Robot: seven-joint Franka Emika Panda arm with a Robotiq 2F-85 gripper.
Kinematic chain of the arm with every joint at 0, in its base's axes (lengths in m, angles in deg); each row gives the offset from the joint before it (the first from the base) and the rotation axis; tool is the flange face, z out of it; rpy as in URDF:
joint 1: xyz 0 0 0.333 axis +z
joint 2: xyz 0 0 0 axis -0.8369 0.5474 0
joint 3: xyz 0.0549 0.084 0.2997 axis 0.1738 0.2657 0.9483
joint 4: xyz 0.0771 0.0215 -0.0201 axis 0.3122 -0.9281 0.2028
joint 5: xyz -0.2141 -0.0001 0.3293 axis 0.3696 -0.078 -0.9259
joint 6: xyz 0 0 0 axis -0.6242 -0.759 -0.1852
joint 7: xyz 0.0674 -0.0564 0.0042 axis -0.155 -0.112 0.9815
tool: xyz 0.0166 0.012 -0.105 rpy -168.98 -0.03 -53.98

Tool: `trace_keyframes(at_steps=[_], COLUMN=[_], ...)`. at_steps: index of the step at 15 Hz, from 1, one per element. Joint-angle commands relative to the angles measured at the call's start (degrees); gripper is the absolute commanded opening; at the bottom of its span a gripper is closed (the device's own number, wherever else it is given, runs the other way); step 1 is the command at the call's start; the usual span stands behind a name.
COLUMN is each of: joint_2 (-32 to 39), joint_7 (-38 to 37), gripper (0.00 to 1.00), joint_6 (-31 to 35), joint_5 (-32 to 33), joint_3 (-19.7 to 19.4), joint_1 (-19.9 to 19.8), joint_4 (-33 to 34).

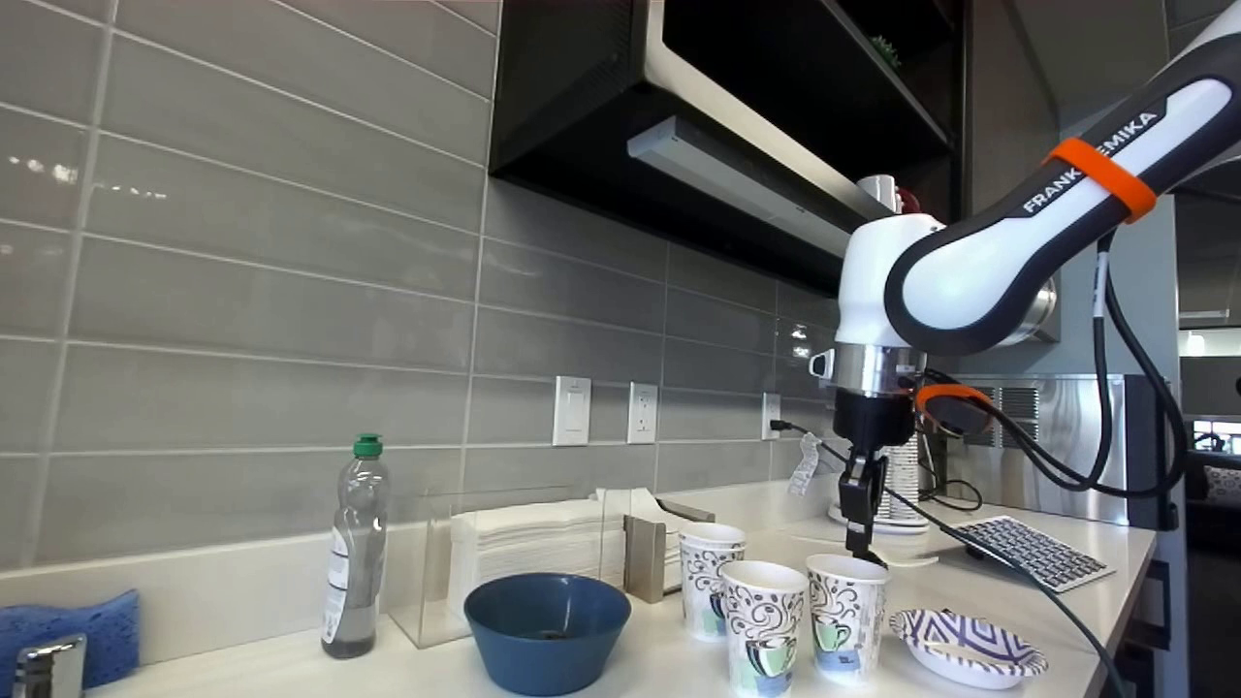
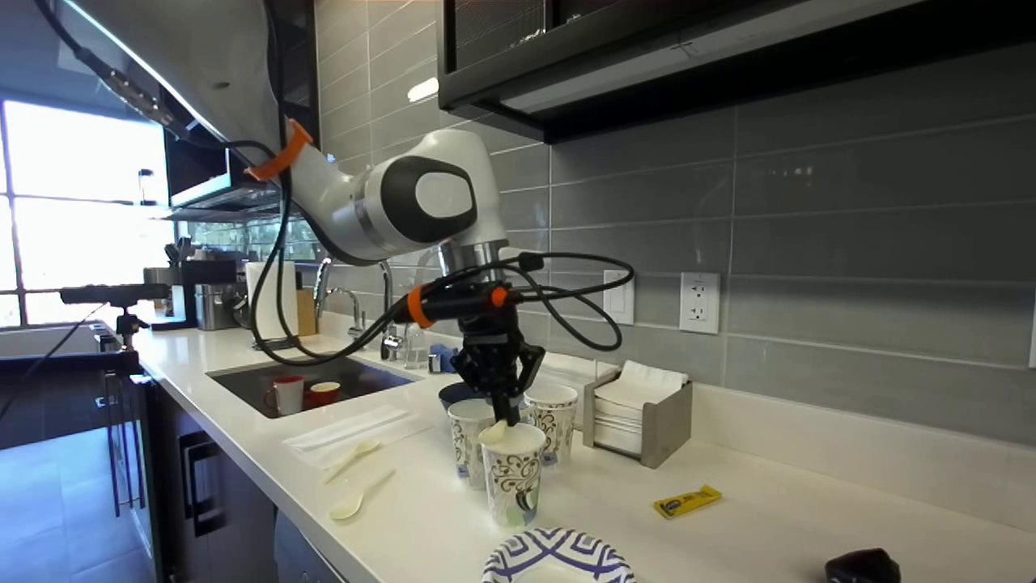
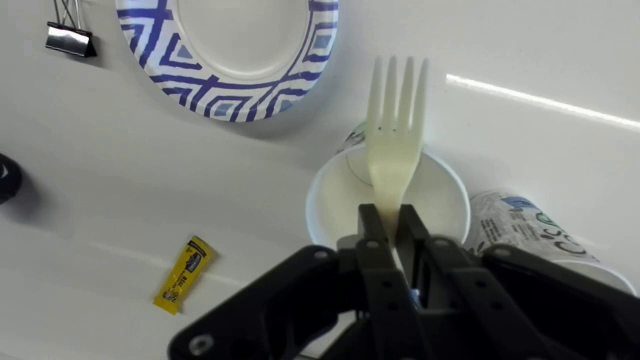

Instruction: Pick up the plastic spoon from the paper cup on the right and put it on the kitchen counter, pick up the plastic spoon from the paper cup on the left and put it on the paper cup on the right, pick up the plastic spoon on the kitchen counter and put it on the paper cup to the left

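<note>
1. Two pale things on the counter [image 2: 421, 518] at left in an exterior view: a utensil [image 2: 354, 457], too small to type, and, nearer the front edge, a spoon [image 2: 356, 502] with a rounded bowl. Both long axes slant the same way.
2. Then a neighbouring cup [image 2: 467, 445], close beside the front cup [image 2: 514, 486]; touching or not, can't tell.
3. My gripper [image 3: 390, 220] is over the front cup, fingers pressed in on a fork [image 3: 394, 145]. Tines plain in the wrist view, so not the spoon the task sentence names.
4. Key relation: fork is right at my fingertips, long axis running straight out ahead of them in the wrist view, above the cup's mouth, tines past the rim. In an exterior view its pale head [image 2: 494, 431] slants down-left, roughly toward the spoon. Rim contact unclear. One arm [image 2: 441, 194], so no choice of side.
5. My guess: it either goes into this cup or gets carried left to the counter; can't settle which step. For the cup I'd tip the long axis steeper; for the counter I'd raise it well above the rim first.
6. Surface, moving right: back cup [image 2: 557, 425], paper plate [image 2: 558, 541] near the front cup, napkin holder [image 2: 670, 425], yellow packet [image 2: 687, 502].
7. Room: outlet [image 2: 699, 302], dark cabinet [image 2: 761, 69] overhead, grey tiled wall [image 2: 882, 243].
</note>
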Motion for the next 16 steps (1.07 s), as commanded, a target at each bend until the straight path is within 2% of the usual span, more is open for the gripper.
trace_keyframes(at_steps=[1,16], joint_2=[-0.63,1.25], joint_7=[-1.39,-1.09], gripper=[0.03,0.03], joint_6=[2.46,4.31], joint_5=[-0.13,-1.03], joint_3=[-0.42,-0.35], joint_1=[-0.29,0.26], joint_4=[-1.56,-1.78])
